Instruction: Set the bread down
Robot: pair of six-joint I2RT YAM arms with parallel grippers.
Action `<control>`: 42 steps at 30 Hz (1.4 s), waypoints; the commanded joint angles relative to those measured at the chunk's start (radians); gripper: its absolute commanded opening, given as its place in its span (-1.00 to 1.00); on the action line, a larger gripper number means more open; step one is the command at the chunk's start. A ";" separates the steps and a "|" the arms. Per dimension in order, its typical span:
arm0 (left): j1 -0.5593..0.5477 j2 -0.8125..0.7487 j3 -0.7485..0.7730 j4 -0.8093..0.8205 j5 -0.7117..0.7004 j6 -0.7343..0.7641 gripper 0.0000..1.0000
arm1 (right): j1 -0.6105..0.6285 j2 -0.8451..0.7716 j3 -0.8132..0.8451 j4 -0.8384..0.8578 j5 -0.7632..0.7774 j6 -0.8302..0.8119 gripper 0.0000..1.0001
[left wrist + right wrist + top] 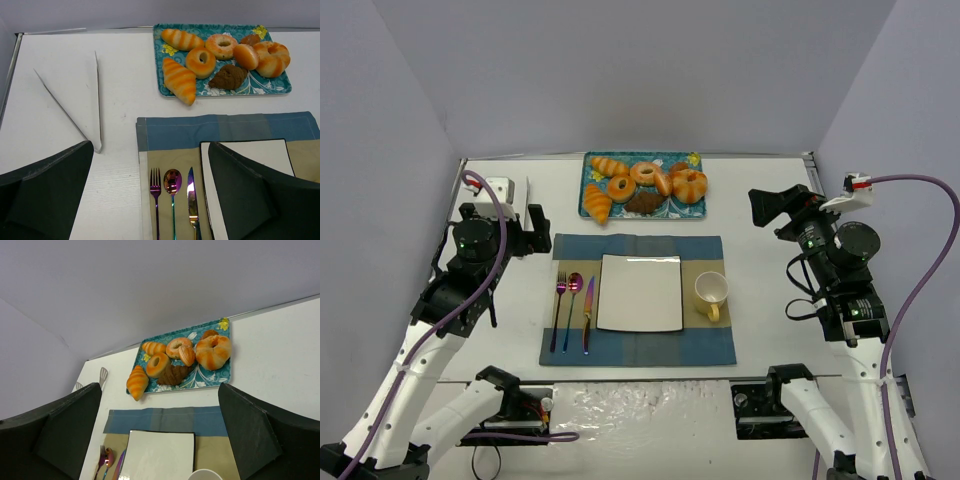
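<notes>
The bread (597, 203) is a golden-orange ridged croissant lying at the near-left corner of the teal tray (672, 209), its tip over the tray's edge. It also shows in the left wrist view (179, 80) and in the right wrist view (137, 381). My left gripper (534, 230) is open and empty, raised over the table left of the placemat, well short of the bread (151, 145). My right gripper (768, 207) is open and empty, raised to the right of the tray (160, 387).
The tray also holds ring donuts (644, 173), other rolls and a dark brown croissant (644, 201). On the blue placemat (638, 345) lie a white square plate (640, 292), a yellow mug (712, 293), and fork, spoon and knife (574, 310). Metal tongs (95, 100) lie left.
</notes>
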 commanded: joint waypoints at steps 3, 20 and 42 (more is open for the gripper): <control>0.009 0.005 0.029 0.072 -0.024 -0.008 0.94 | -0.003 0.015 0.020 0.075 -0.002 -0.006 1.00; 0.133 0.167 0.169 -0.149 -0.380 -0.173 0.94 | -0.003 -0.003 -0.016 0.070 -0.020 -0.002 1.00; 0.331 0.748 0.261 -0.045 -0.127 -0.117 0.94 | -0.004 0.023 -0.007 0.066 -0.057 -0.013 1.00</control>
